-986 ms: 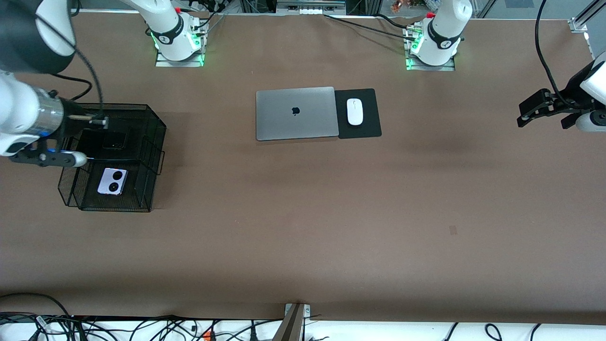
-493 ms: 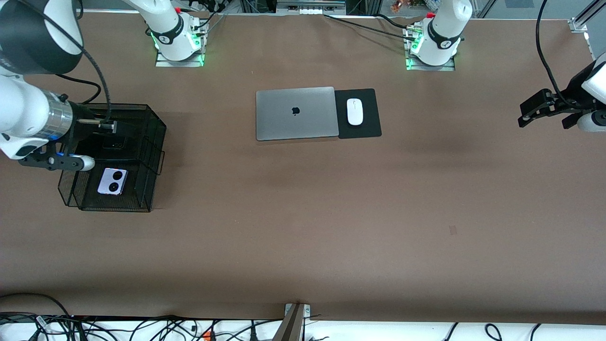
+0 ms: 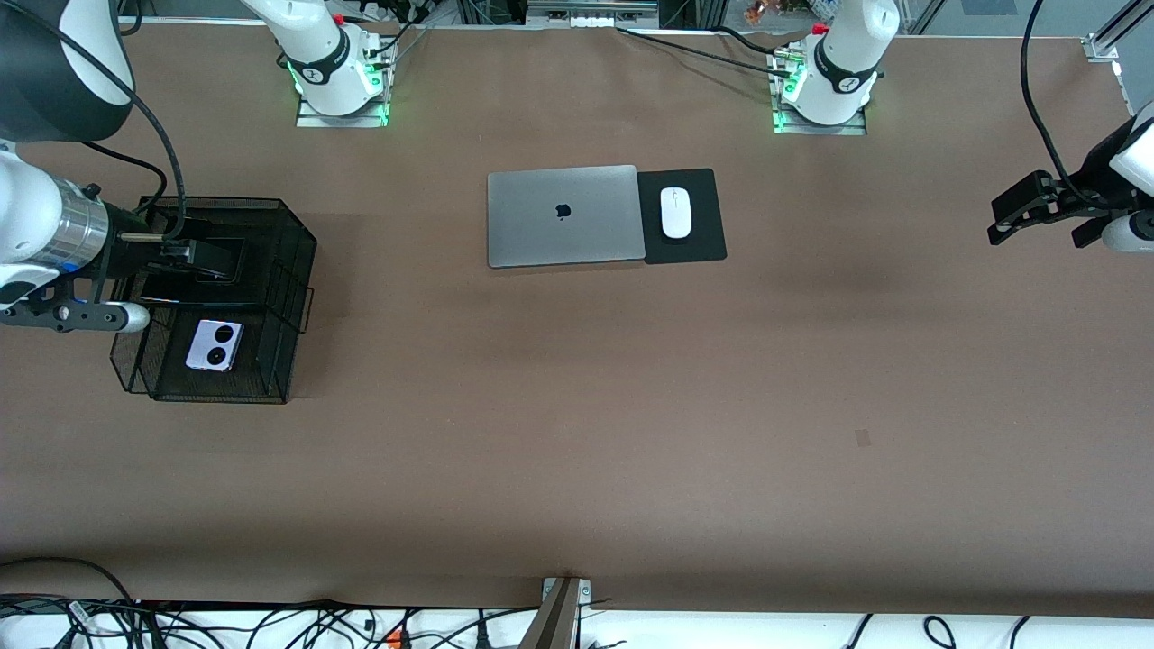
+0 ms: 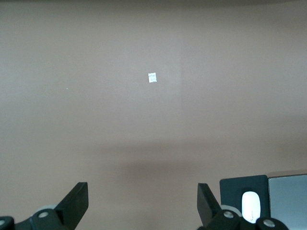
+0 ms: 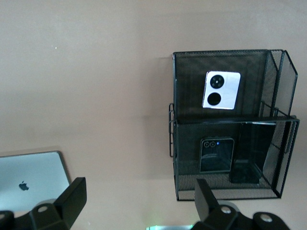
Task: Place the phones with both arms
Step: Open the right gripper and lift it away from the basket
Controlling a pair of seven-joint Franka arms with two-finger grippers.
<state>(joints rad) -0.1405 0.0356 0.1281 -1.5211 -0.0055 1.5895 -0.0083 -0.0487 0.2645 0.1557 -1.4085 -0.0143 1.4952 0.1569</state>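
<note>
A black mesh basket (image 3: pixel 302 261) stands toward the right arm's end of the table. The lilac-white phone (image 3: pixel 215 345) lies in its compartment nearer the front camera. In the right wrist view the lilac-white phone (image 5: pixel 221 90), the small square black phone (image 5: pixel 217 155) and a dark slim slab (image 5: pixel 245 171) beside it lie in the basket (image 5: pixel 173 100). My right gripper (image 3: pixel 194 255) hangs open and empty over the farther compartment, partly hiding the black phones in the front view; it also shows in the right wrist view (image 5: pixel 139 182). My left gripper (image 3: pixel 1017 214) waits open and empty over bare table at the left arm's end, and shows in the left wrist view (image 4: pixel 142 186).
A shut silver laptop (image 3: pixel 563 215) lies mid-table near the bases, with a white mouse (image 3: pixel 675 213) on a black pad (image 3: pixel 703 243) beside it. They also show in the left wrist view: mouse (image 4: pixel 250 212), laptop (image 4: pixel 289 194). A small white tag (image 4: pixel 152 77) lies on the table.
My right gripper has shifted over the basket's farther compartment and now partly covers the black phone in the front view. The left arm has hardly moved.
</note>
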